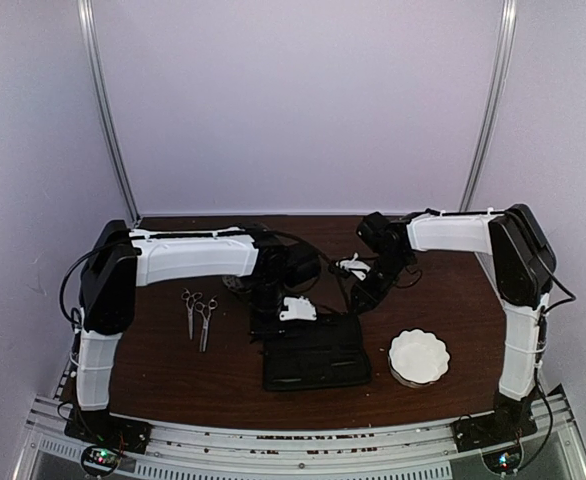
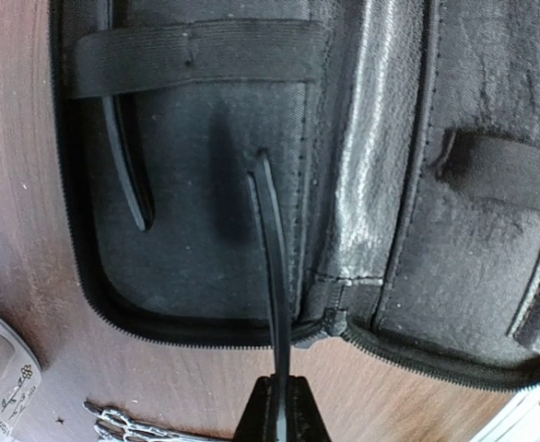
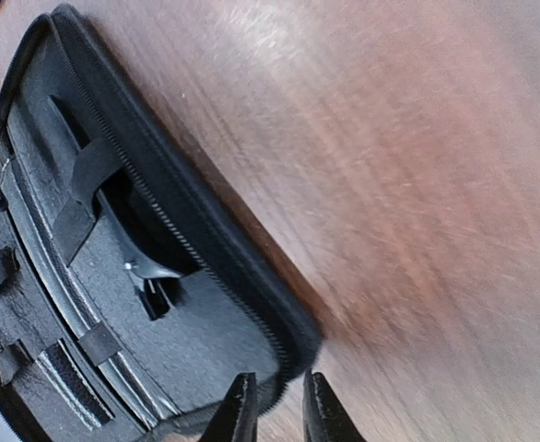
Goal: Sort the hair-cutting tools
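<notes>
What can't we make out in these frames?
- Top view: the thin black clip in the left gripper is too small and dark against the open black zip case.
- Left wrist: silver ring-handled scissors cut off by the bottom edge.
- Right wrist: brown wooden table smeared by motion blur.

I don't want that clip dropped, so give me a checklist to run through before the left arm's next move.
1. Left gripper shut on the clip: ok.
2. Case lying open under the clip: ok.
3. Other clip tucked under a strap: ok.
4. Right gripper empty, jaws slightly apart, by the case's edge: ok.
5. Scissors in the case: not ok, both lie on the table left of it.
6. Clip tip touching the lining: cannot tell.
</notes>
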Robot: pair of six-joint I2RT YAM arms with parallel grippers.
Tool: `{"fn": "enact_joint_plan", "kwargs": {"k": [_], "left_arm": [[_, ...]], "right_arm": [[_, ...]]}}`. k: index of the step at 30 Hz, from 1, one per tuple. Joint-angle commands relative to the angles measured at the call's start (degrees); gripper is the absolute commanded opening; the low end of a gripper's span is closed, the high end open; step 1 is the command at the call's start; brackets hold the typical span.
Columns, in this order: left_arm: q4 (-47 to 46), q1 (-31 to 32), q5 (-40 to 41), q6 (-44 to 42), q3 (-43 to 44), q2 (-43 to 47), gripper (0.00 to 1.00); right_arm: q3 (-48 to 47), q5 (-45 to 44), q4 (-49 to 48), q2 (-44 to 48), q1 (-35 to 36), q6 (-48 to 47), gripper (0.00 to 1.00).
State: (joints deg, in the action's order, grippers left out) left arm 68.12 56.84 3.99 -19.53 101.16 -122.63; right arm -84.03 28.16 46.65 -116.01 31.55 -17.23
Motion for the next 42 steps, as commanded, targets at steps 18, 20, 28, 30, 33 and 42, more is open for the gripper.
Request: {"fn": "enact_joint_plan", "kwargs": {"k": [18, 20, 28, 30, 33, 42], "left_arm": [[1.49, 0.29, -1.47, 1.14, 1.58, -1.03, 0.00], [1.45, 0.29, -1.37, 1.24, 1.50, -1.06, 0.00], [1.49, 0.60, -1.38, 1.05, 2.22, -1.49, 0.00], [1.75, 0.68, -1.34, 0.83, 2.51, -1.91, 0.00], [2.19, 0.73, -1.01, 0.81, 2.68, -2.50, 0.00], [2.11, 0.77, 1.96, 1.95, 2.94, -4.64, 0.00]], "right_arm": [[-1.33, -4.37, 0.43, -0.83, 3.23, -1.24, 0.26], [-1.18, -4.77, 0.25, -1.07, 3.26, -1.22, 0.21], [-0.16, -6.06, -0.83, 2.21, 3.58, -0.92, 0.00], [0.36, -6.10, -1.24, 4.03, 3.66, -0.78, 0.00], [0.94, -5.70, -1.80, 6.51, 3.90, -0.81, 0.00], [0.71, -4.96, -1.19, 7.89, 5.69, -1.01, 0.00]]}}
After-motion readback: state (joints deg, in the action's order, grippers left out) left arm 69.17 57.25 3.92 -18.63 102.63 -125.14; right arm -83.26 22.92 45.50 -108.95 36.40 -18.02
